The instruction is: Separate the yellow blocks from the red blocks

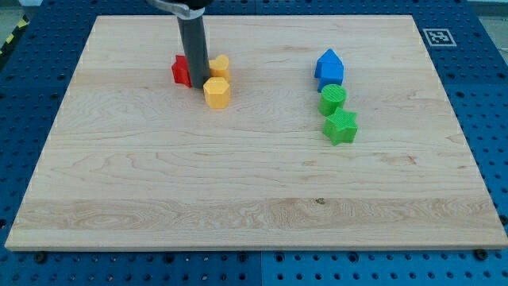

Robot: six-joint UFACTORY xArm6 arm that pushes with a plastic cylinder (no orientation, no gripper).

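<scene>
So on the view's left, up near the top of the wooden surface [159,199], there's a red block [181,70], shape hard to make out since the rod covers part of it. My tip [198,85] is planted right between that red block and the yellows, touching or nearly touching both sides. No pincer on this rig, just the straight dark rod, so nothing is grabbed. Just right of the rod sits one yellow block [221,65], half hidden behind it, and a second yellow block [217,92], hexagon-ish, just below it toward the view's bottom, right beside the tip. Well apart, over on the view's right, a blue triangle with a blue cube just below it, a green cylinder-ish block [333,99] touching below it, then a green star [340,125].
</scene>
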